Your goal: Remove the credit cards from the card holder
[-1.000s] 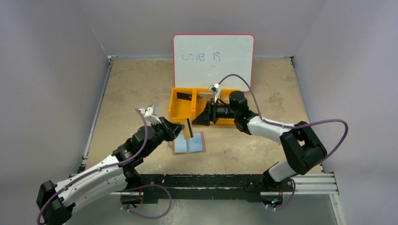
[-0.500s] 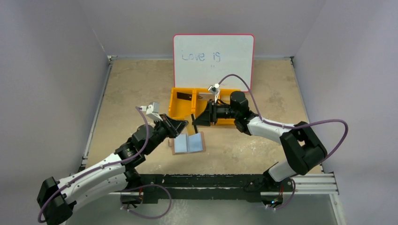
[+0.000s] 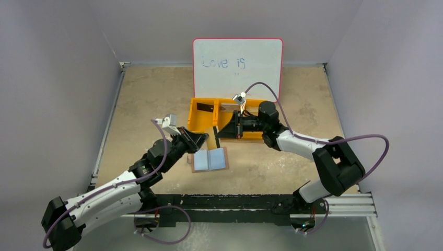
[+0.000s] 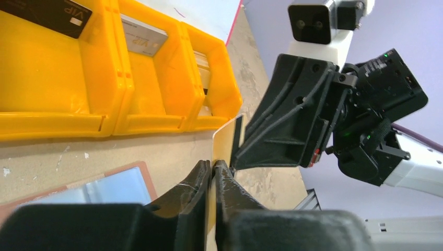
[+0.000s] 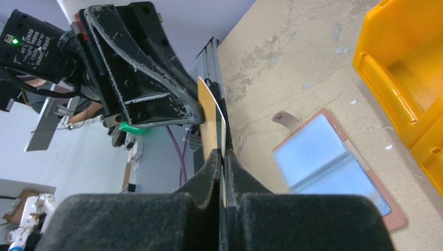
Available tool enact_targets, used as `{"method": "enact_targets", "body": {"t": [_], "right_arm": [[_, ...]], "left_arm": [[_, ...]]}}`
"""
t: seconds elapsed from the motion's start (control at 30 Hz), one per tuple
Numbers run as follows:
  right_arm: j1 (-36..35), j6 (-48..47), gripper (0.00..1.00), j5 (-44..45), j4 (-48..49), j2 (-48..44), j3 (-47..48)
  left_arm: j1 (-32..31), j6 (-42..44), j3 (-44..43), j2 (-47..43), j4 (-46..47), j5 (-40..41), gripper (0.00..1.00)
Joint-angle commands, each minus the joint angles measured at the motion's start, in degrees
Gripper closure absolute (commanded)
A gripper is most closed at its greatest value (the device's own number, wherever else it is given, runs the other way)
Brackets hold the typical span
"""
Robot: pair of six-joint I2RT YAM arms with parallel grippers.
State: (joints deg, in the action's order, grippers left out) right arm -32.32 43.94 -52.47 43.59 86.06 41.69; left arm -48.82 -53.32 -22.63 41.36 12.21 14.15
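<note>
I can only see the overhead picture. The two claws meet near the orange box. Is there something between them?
Observer: Yes. The wrist cameras show a thin tan card standing on edge. The left gripper is shut on one end and the right gripper is shut on the other.
Operator: And what is inside the orange box?
Observer: In the left wrist view, the orange tray has a black card in one compartment and a grey card in the next. Both are printed VIP.

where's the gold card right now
In the top view the gold card stands on edge mid-table, pinched between the left claw and right claw, in front of the orange tray, just beyond the open card holder.
</note>
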Motion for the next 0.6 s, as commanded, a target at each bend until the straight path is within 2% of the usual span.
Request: {"method": "enact_targets", "body": {"t": [0.0,0.03,0.13,0.23,0.3,0.4,0.57], "right_arm": [[0.5,-0.7,1.00,0.2,0.6,-2.0,0.8],[0.5,-0.8,1.00,0.6,0.5,-2.3,0.8],[1.0,-2.5,1.00,2.5,-1.5,-3.8,0.9],[2.0,-6.0,1.00,6.4,-6.4,-6.0,1.7],[2.9,-12.4,1.00,11.3,-16.6,-7.9,4.1],[3.6,-25.5,1.00,27.7,-32.1,-10.9,9.0],[3.8,-47.5,1.00,49.2,-38.8,-17.1,10.5]], "left_arm": [[0.0,0.7,-0.9,-1.1,1.9,1.9,0.83],[0.0,0.8,-1.1,-1.0,1.4,2.2,0.78],[0.0,1.4,-2.3,-0.8,-1.6,4.1,0.53],[0.0,1.8,-3.6,-1.6,-6.7,8.2,0.37],[0.0,1.8,-5.1,-1.9,-12.1,11.7,0.35],[0.0,1.7,-7.7,-2.0,-19.1,15.8,0.34],[0.0,2.9,-9.6,-2.3,-23.4,16.4,0.34]]}}
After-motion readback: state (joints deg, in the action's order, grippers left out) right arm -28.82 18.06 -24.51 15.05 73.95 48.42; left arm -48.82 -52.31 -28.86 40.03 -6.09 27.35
